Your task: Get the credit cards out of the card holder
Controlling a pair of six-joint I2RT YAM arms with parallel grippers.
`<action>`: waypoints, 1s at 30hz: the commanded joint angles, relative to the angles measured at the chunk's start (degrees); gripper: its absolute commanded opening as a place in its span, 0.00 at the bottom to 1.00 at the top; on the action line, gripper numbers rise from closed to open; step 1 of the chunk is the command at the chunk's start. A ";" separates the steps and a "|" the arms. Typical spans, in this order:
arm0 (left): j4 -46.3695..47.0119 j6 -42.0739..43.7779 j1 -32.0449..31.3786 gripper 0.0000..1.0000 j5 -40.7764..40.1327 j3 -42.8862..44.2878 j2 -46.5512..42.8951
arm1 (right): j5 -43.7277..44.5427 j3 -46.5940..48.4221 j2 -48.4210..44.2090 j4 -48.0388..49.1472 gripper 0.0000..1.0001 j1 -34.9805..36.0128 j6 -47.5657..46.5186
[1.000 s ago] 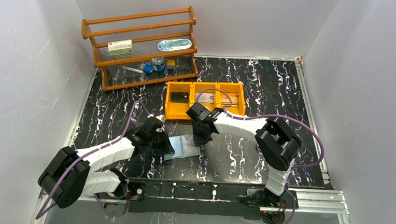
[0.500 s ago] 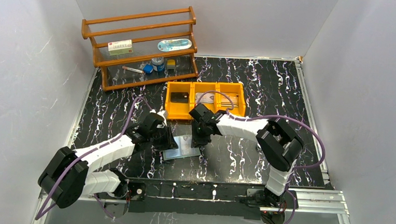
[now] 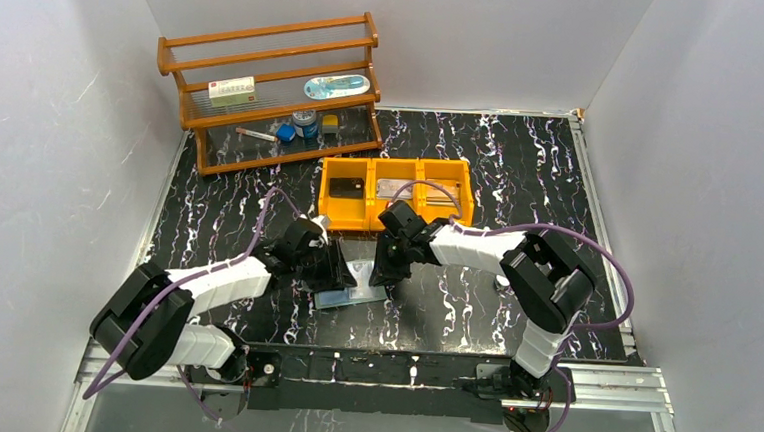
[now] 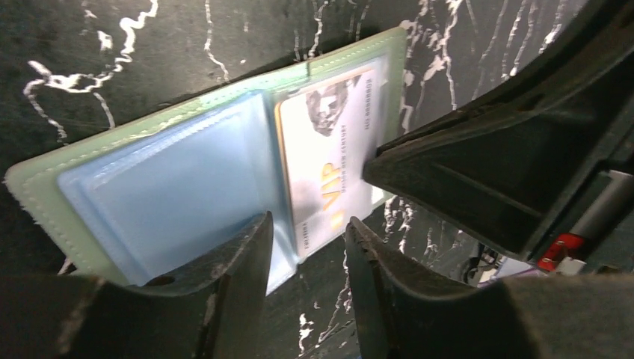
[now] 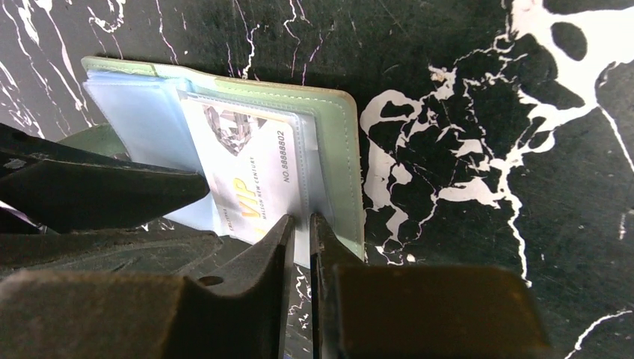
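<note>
The card holder point(image 3: 355, 293) lies open on the black marbled table, pale green with bluish clear sleeves point(image 4: 157, 179). A silvery credit card point(image 4: 329, 168) printed "VIP" sits in a sleeve on its right half point(image 5: 254, 176). My left gripper point(image 4: 308, 239) is open at the holder's near edge, with the corner of a sleeve in the gap between its fingers. My right gripper point(image 5: 300, 228) is pinched on the thin clear sleeve edge beside the card. In the top view the left gripper point(image 3: 340, 271) and the right gripper point(image 3: 384, 273) meet over the holder.
An orange three-compartment bin point(image 3: 353, 220) stands just behind the grippers, with a dark card point(image 3: 346, 187) and a silvery card point(image 3: 397, 188) in it. A wooden shelf point(image 3: 271, 89) with small items stands at the back left. White walls close in both sides.
My left gripper has opened and moved right toward the holder's middle. The right gripper has turned slightly and stays at the holder's far edge.
</note>
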 commanded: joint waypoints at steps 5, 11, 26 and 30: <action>4.77 -4.16 -0.18 0.42 -1.14 -4.95 3.53 | -3.25 -3.70 1.18 2.78 0.22 0.12 0.54; 8.92 -7.15 -0.18 0.41 -2.00 -9.37 4.75 | -5.18 -5.09 1.68 4.39 0.21 -0.44 2.46; 13.87 -4.81 -0.20 0.00 2.69 -9.93 4.08 | -5.84 -4.57 2.55 4.61 0.21 -0.67 2.82; 7.19 -2.95 -0.18 0.00 -0.19 -8.52 -0.60 | -4.40 -4.30 1.68 3.89 0.26 -1.04 2.87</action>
